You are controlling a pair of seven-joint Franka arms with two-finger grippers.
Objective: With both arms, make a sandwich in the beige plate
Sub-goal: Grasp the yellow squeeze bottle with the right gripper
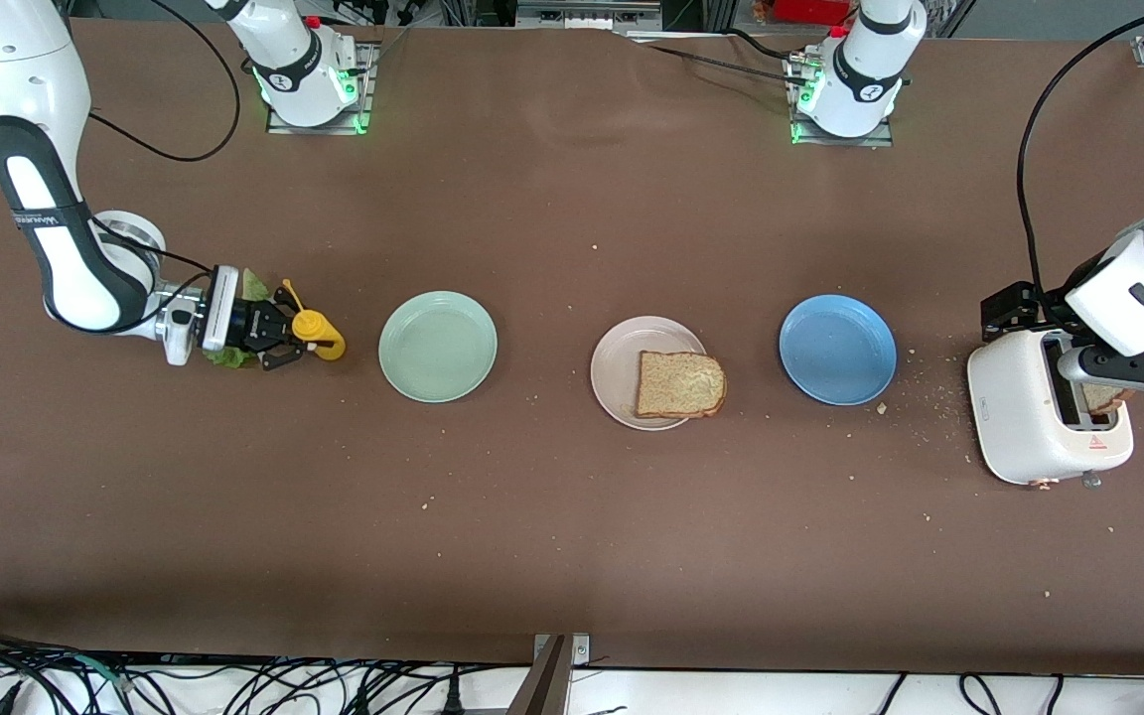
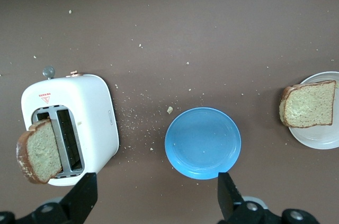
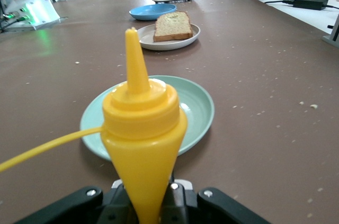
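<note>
Right gripper [image 1: 286, 338] sits at the right arm's end of the table, clamped on a yellow plastic squeeze bottle with a cone nozzle [image 3: 142, 139]; the right wrist view shows the bottle pinched between the jaws. A crinkled green lettuce leaf [image 1: 252, 286] lies on the table right under that wrist.

Round pale-beige plate [image 1: 614, 375] sits mid-table between the mint-green plate [image 1: 437, 347] and the blue plate [image 1: 837, 349]. One square brown bread slice [image 1: 681, 384] lies on it, overhanging the rim toward the blue plate.

Left gripper [image 2: 153, 203] hangs over the white two-slot toaster [image 2: 92, 121] at the left arm's end, jaws spread wide, holding nothing. Second brown slice [image 2: 38, 152] leans half out of a slot.

Advice for the grab, my read:
- Centre the jaws on the slice's flat faces, not the crust.
- Close gently; the bread likely crushes.
- Pull straight up out of the slot.
- Keep the bottle lifted clear of the leaf.
</note>
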